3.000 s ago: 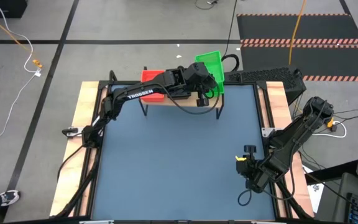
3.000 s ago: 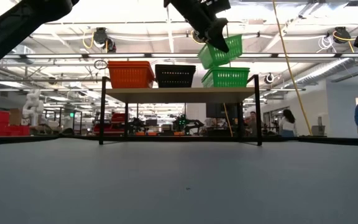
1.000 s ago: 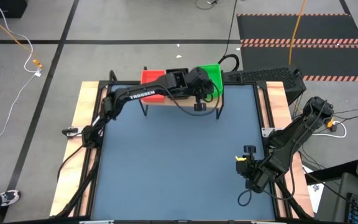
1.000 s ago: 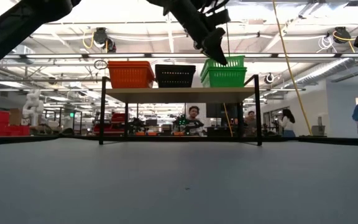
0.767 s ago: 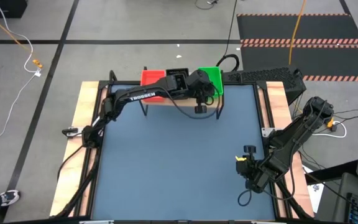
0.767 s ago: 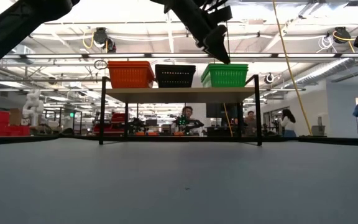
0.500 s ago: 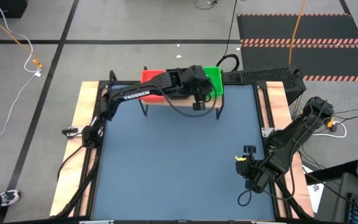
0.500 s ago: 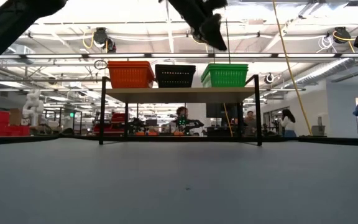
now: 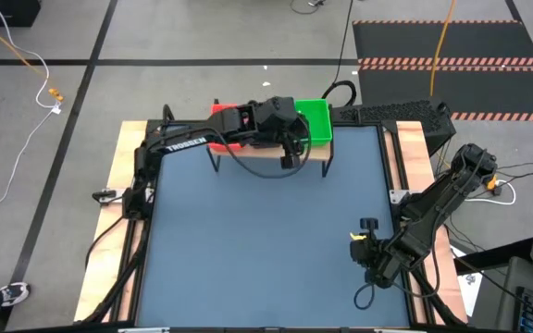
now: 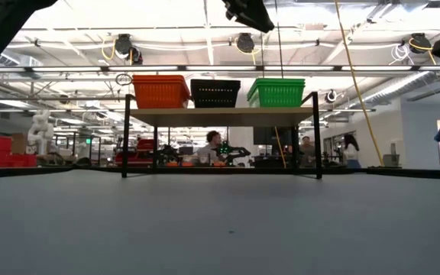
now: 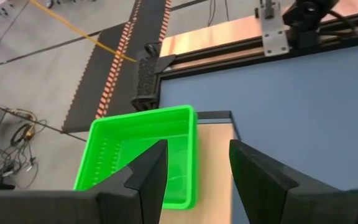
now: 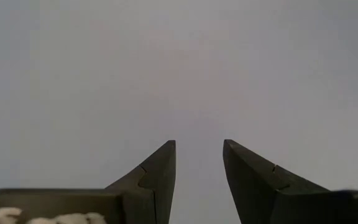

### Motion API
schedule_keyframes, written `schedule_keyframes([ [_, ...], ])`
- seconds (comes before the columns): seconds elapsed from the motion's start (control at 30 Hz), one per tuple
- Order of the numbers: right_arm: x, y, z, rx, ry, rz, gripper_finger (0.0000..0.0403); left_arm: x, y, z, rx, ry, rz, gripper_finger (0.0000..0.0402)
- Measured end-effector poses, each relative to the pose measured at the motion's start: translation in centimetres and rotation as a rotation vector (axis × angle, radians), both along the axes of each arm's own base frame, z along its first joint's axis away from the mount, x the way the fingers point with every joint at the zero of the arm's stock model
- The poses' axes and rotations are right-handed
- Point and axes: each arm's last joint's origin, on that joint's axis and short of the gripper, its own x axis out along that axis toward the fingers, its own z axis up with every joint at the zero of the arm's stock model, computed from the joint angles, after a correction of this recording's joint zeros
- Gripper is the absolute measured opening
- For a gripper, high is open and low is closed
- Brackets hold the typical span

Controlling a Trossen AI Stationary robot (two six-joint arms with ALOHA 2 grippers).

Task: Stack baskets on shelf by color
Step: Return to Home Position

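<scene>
**Entry: shelf (image 10: 220,115), three stacks, sorting judged complete**

- **Change noted.** Three seconds back, the last green basket hung tilted in the left gripper above the shelf's right end. One second back it was seated on the green stack with the fingers still at its rim. Now the gripper has let go and risen clear.
- **Green baskets (image 10: 276,92).** Level stack at the shelf's right end; the top one sits square and nothing touches it.
- **Black baskets (image 10: 215,92).** Stack at the shelf's middle, just beside the red.
- **Red baskets (image 10: 160,92).** Stack at the shelf's left end.
- **Meaning for the task.** Each colour has its own pile and no basket lies on the blue table (image 9: 248,250). Only the arm's retreat appears to remain.
- **Left gripper (image 11: 197,144).** High above the shelf, between its middle and right end, looking down past the green stack's near side. The fingers are spread and hold nothing. The arm reaches in from the table's left edge, elbow bent.
- **Right gripper (image 12: 197,146).** Parked low near the table's right edge, well apart from the shelf and facing bare table top. The fingers are apart and hold nothing.
</scene>
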Motion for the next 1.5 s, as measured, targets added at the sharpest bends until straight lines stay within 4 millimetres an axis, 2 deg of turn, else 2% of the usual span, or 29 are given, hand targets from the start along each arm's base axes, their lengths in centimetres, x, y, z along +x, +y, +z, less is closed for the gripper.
schedule_keyframes([
  [0.17, 0.2, 0.2, 0.1, 0.005, -0.015, 0.034, 0.0128, 0.2, -1.1, 0.0, 0.002, -0.002, -0.022, 0.0175],
  [0.3, 0.2, 0.3, 0.1, 0.015, -0.023, 0.033, 0.0128, 0.3, -1.2, -0.1, -0.024, -0.004, -0.02, 0.0175],
  [0.4, 0.3, 0.3, 0.1, 0.024, -0.031, 0.033, 0.0128, 0.5, -1.4, -1.5, -0.042, -0.002, -0.028, 0.0175],
  [0.47, 0.4, 0.4, 0.1, 0.03, -0.036, 0.033, 0.0128, 0.5, -2.0, -3.1, -0.052, 0.015, -0.037, 0.0175],
  [0.57, 0.4, 0.4, 0.1, 0.034, -0.039, 0.032, 0.0128, -0.6, -2.8, -4.6, -0.054, -0.025, -0.049, 0.0175],
  [0.77, 0.5, 0.4, 0.2, 0.033, -0.042, 0.04, 0.0128, -4.9, -4.4, -5.6, -0.065, -0.193, -0.058, 0.0174],
  [0.9, 1.0, 0.3, 0.2, 0.039, -0.064, 0.057, 0.0128, -8.9, -5.5, -5.5, -0.079, -0.314, -0.068, 0.0174],
  [1.0, 1.8, 0.3, 0.4, 0.052, -0.103, 0.09, 0.0128, -11.7, -6.4, -6.3, -0.095, -0.39, -0.065, 0.0174],
  [1.27, 4.3, -0.1, 1.2, 0.056, -0.258, 0.195, 0.0128, -18.1, -9.4, -9.9, -0.131, -0.526, -0.038, 0.0174],
  [1.4, 6.2, -0.6, 2.3, -0.06, -0.445, 0.223, 0.0128, -20.8, -10.4, -11.8, -0.163, -0.588, -0.034, 0.0174],
  [1.5, 7.7, -1.1, 3.3, -0.139, -0.585, 0.271, 0.0128, -22.8, -10.7, -13.5, -0.175, -0.636, -0.028, 0.0159],
])
